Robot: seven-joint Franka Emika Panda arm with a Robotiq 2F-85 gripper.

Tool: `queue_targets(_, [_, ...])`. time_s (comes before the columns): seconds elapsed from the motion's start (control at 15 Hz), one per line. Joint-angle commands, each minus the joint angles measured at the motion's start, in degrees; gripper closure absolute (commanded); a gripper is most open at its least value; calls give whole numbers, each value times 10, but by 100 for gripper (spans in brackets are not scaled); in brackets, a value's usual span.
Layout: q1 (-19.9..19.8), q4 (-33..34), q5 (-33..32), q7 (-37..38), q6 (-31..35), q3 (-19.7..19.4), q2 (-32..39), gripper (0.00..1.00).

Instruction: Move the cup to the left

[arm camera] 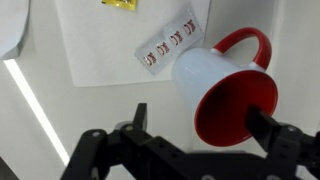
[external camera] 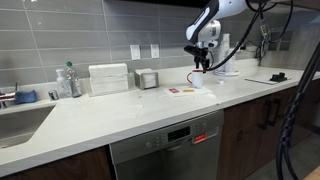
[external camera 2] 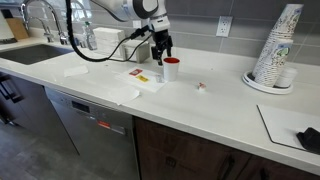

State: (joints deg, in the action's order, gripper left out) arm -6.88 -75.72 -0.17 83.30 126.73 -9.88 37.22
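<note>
The cup (arm camera: 225, 95) is a small mug with a red handle. In the wrist view its side looks white and the round face toward the camera is red. It stands on the white counter beside a sheet of paper and shows in both exterior views (external camera 2: 171, 69) (external camera: 197, 80). My gripper (arm camera: 203, 122) is open and hangs just above the cup, one finger to its left with a gap, the other over its right rim. The gripper also shows in both exterior views (external camera 2: 160, 46) (external camera: 203, 60).
A white paper (arm camera: 110, 50) with small sauce packets (arm camera: 168, 44) lies by the cup. A silver canister (external camera: 148, 79), a white box (external camera: 108, 78), a clear bottle (external camera: 66, 80) and a sink (external camera: 20, 122) stand along the counter. Stacked paper cups (external camera 2: 276, 45) stand on another side.
</note>
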Motion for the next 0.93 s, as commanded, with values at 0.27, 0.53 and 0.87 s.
queue_targets(0.27, [-6, 96, 27, 9, -50, -5, 78, 0])
queue_targets(0.53, [-8, 128, 27, 17, -74, -8, 101, 42])
queue_targets(0.87, [-10, 160, 25, 31, -107, -11, 119, 81])
